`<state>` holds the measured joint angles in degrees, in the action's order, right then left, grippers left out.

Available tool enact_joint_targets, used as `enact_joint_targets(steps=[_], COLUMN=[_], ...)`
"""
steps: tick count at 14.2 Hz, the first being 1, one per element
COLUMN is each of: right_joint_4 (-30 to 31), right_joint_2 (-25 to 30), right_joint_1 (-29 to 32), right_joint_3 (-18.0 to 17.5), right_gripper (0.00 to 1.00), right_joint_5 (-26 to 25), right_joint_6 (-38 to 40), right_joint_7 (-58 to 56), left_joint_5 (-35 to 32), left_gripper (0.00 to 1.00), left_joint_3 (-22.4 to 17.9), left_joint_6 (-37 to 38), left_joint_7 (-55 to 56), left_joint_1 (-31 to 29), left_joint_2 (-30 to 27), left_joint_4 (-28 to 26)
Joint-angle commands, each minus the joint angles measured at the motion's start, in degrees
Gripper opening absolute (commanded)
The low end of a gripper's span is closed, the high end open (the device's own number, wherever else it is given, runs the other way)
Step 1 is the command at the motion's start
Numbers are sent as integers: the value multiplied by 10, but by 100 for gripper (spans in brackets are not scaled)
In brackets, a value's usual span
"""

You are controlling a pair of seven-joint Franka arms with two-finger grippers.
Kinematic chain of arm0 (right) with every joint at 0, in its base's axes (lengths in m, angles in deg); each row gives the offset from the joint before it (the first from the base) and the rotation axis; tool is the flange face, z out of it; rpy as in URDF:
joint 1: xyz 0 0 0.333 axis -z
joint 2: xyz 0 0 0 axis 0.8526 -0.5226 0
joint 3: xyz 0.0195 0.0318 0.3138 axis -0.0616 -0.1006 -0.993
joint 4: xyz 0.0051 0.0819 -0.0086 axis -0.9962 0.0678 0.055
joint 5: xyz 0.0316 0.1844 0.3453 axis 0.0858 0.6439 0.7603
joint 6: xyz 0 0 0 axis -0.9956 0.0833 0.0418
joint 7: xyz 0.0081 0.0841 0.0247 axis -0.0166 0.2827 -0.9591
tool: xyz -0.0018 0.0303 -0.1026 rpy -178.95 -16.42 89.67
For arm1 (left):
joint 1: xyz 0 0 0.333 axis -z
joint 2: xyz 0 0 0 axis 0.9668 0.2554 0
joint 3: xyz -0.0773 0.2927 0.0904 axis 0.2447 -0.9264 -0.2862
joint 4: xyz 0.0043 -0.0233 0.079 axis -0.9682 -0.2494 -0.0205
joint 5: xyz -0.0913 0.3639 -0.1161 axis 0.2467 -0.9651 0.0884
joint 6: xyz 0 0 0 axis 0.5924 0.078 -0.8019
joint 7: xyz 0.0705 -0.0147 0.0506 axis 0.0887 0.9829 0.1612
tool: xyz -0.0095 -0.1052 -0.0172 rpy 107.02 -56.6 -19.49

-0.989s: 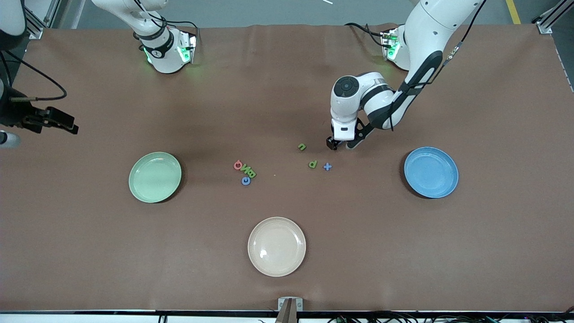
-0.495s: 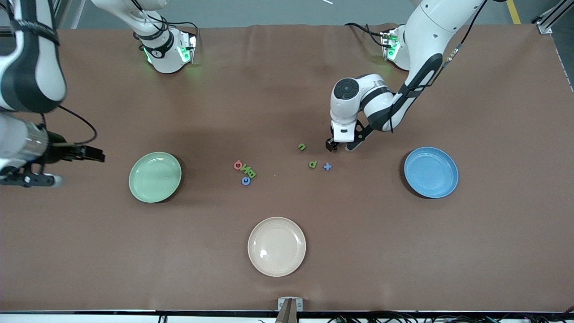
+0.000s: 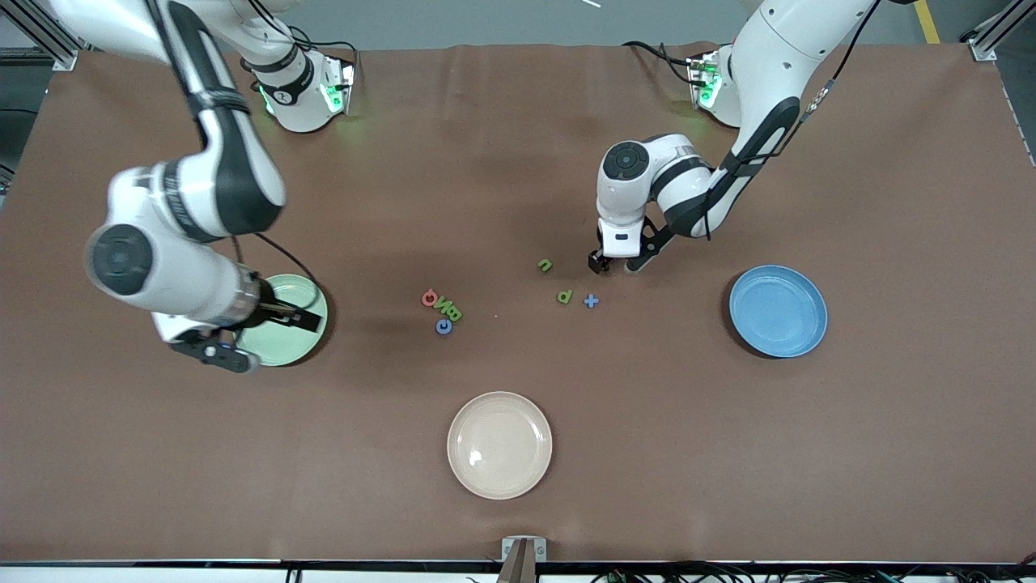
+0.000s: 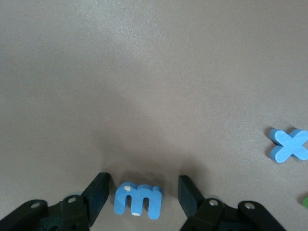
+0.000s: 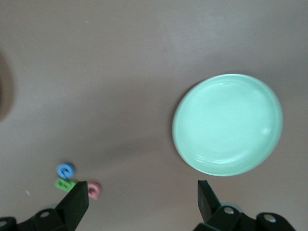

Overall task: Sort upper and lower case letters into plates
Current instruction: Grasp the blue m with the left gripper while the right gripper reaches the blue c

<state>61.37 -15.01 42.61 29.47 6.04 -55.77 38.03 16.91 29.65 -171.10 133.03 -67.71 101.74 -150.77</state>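
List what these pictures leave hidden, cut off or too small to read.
- Blue m: in the front view the left gripper covers it; only the left wrist view shows it.
- Letter cluster: front view, overlapping and too small to read each letter.
- Mint plate: front view, partly covered by the right gripper and its arm.
- A green piece: left wrist view, cut by the edge.

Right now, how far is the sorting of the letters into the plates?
Nothing is sorted: the mint green plate and blue plate hold no letters. In hand: the left hand is down with open fingers around a blue m. The open right hand hovers over the mint green plate. All other letters lie on the table.
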Motion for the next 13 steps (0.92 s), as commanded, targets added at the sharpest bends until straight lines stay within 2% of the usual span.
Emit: enact_joint_targets(steps=[1,5,10,13], right_joint_4=[8,8,9,9], right_joint_2=[-27,-69,-121,-151], right_joint_1=[-33,-68,-115,-147], right_joint_3=[6,6,7,8], right_gripper=[100,100,99,91], right_joint_5=[8,52,54,46], right_joint_6=[-47,-99,-167,-204], right_joint_7=[70,105,143,188], left_joint_5=[-8,-7,-6,-5], left_gripper=[70,73,69,70], left_joint_3=[3,7,13,45], left_joint_6=[-4,-4,-4,-4], left_joint_7=[5,6,6,5], left_joint_1=[-9,-9,-12,-53], left_joint_2=[18,16,15,19], left_joint_4=[9,9,10,10])
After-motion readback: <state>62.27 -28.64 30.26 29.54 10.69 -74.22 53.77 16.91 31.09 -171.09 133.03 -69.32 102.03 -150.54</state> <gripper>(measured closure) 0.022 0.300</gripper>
